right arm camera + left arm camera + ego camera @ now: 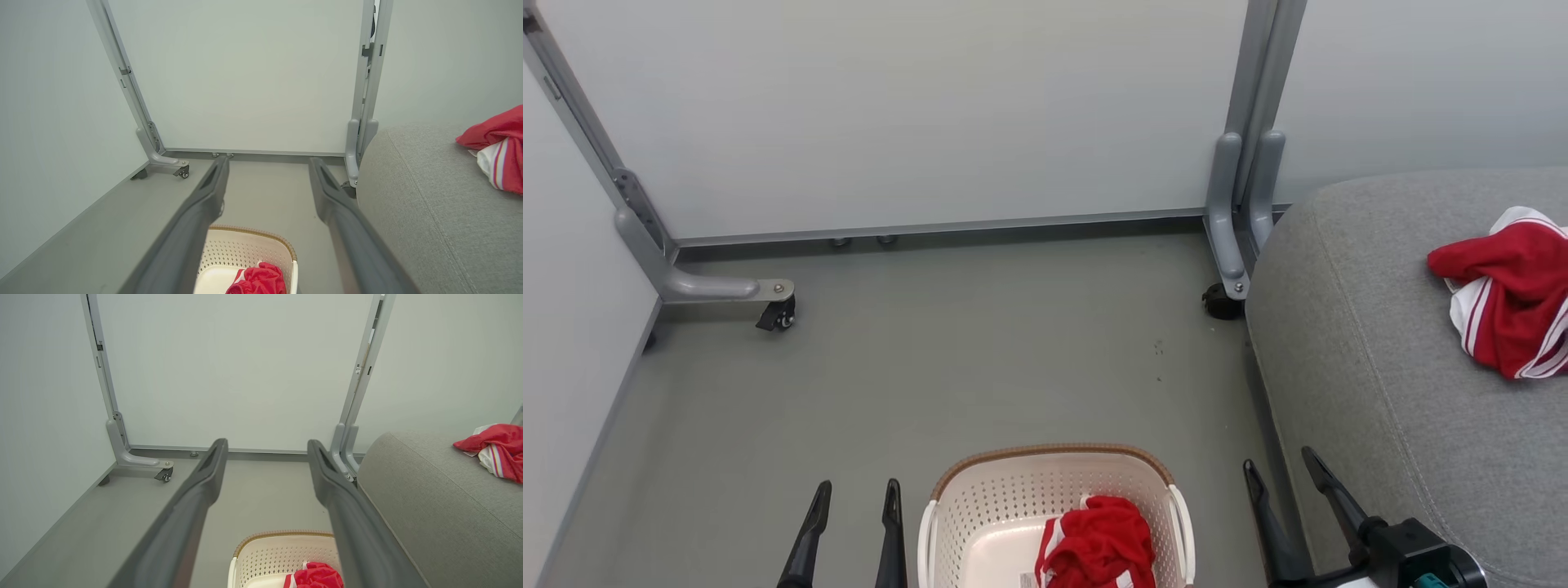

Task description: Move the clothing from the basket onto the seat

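A cream basket point(980, 510) with a brown rim stands on the floor at the bottom middle of the head view, with a crumpled red and white piece of clothing point(1098, 543) inside it. Another red and white garment point(1507, 294) lies on the grey seat point(1380, 367) at the right. My left gripper point(858, 494) hangs open to the left of the basket, empty. My right gripper point(1282, 465) is open between the basket and the seat's edge, empty. The wrist views show the basket point(269, 553) point(241, 251) below the spread fingers point(210, 461) point(216, 175).
Pale partition panels point(915, 114) on grey metal frames close off the back and left. Caster feet point(778, 314) point(1221, 302) stand on the grey floor point(972, 351). The seat's rounded corner reaches close to the right frame post point(1245, 196).
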Robot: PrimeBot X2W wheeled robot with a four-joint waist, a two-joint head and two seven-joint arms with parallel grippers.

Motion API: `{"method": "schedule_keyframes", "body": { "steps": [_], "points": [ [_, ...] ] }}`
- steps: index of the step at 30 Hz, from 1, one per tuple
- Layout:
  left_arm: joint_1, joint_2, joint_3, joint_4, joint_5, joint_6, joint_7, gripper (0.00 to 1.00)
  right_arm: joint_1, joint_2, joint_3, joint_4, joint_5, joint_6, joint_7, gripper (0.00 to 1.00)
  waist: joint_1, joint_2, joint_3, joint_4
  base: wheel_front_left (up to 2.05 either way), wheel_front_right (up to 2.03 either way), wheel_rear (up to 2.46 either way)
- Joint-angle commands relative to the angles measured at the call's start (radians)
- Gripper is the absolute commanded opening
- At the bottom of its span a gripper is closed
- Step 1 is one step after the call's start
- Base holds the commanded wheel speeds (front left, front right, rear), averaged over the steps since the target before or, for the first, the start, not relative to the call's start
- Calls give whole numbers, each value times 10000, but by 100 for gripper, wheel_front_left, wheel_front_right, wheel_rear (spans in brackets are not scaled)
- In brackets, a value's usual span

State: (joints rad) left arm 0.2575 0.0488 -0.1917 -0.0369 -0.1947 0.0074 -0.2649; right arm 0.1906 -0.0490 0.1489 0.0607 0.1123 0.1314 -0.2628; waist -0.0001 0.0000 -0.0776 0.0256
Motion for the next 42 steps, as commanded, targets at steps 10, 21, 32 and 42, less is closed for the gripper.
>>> {"method": "schedule_keyframes", "body": {
  "steps": [10,21,32,42],
  "points": [
    [249,29,147,232,-62,29,9,100,244,-28,-46,-31,-155,-13,-30,100,1,0,-285,-152,0,0,0],
    [228,29,162,220,-66,37,9,100,198,-29,-61,-73,-223,-13,-30,100,1,0,-295,-114,0,0,0],
    [154,31,153,190,56,26,9,100,140,-28,-120,14,-232,-13,-30,100,1,0,-218,-131,0,0,0],
    [155,30,142,267,-61,-138,9,100,78,-28,-189,22,-284,-14,-30,100,1,0,-219,-174,0,0,0]
  ]
}}
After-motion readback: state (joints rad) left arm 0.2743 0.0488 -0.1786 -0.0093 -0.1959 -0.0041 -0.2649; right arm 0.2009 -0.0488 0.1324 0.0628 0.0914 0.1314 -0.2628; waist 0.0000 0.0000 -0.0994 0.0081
